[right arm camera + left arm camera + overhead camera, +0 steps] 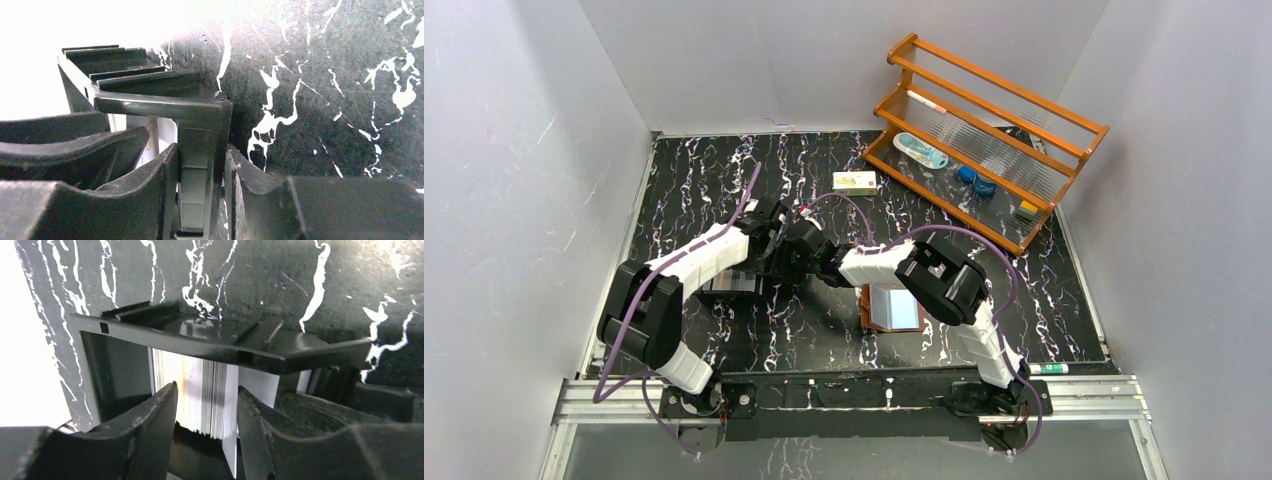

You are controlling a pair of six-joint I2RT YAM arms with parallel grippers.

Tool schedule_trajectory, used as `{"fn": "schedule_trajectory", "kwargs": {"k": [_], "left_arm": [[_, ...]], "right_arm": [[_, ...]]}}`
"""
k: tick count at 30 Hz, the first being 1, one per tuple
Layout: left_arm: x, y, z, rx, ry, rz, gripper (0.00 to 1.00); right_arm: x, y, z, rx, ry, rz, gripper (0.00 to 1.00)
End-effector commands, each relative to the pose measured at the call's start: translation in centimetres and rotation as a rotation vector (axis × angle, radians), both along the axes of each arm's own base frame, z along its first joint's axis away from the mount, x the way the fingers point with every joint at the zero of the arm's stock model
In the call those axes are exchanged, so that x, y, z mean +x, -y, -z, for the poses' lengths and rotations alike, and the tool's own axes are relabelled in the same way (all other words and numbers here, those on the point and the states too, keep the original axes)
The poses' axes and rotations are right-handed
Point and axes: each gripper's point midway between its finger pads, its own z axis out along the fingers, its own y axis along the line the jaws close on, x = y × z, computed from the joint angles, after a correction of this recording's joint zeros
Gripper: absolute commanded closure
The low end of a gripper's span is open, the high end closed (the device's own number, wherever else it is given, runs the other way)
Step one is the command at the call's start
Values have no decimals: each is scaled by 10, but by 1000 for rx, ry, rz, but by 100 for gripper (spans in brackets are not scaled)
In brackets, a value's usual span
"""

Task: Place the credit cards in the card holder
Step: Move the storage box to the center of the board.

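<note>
The right gripper has its jaws pinching a wall of the black tray, likely to steady it. The left gripper sets its jaws astride the upright credit cards; whether they grip yet cannot be told.

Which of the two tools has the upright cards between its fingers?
The left tool: its fingers flank the credit cards standing in the black tray. The right tool instead straddles the tray's corner wall.

- The left arm is reaching forward and inward, the left gripper pointing downward, jaws standing partly apart.
- The right arm is bending across leftward, the right gripper meeting the left one, jaws narrowly apart.
</note>
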Motion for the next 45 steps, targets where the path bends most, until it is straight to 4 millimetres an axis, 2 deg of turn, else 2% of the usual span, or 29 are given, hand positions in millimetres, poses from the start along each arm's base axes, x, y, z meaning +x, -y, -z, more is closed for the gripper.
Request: {"fn": "schedule_trajectory", "kwargs": {"k": [1,5,8,11,13,16,22,27,34,38,41,45], "left_arm": [[-5,12,-21,-108,33,-11,57],[-14,9,-7,-88,-22,-24,58],[-19,10,3,-91,-56,-29,65],[-20,7,6,-76,-64,-31,80],[-19,6,4,-70,-59,-28,87],[-17,8,1,-79,-56,-16,100],[-4,23,-15,-147,-14,17,100],[11,36,-29,-196,21,56,100],[25,72,-31,-358,19,141,100],[34,83,-35,-399,25,161,100],[40,86,-39,-424,33,168,100],[43,95,-37,-525,33,172,100]], "right_arm": [[5,11,6,-78,30,38,58],[3,13,12,-87,14,41,58],[3,14,16,-92,6,44,58],[3,15,17,-95,5,47,58],[3,16,17,-98,3,49,60],[3,16,17,-98,2,52,67],[12,26,13,-124,22,84,84],[21,62,10,-192,40,148,87],[25,119,12,-285,39,228,87],[27,150,11,-343,48,285,88],[27,168,11,-370,45,313,87],[24,182,14,-400,35,334,87]]}}
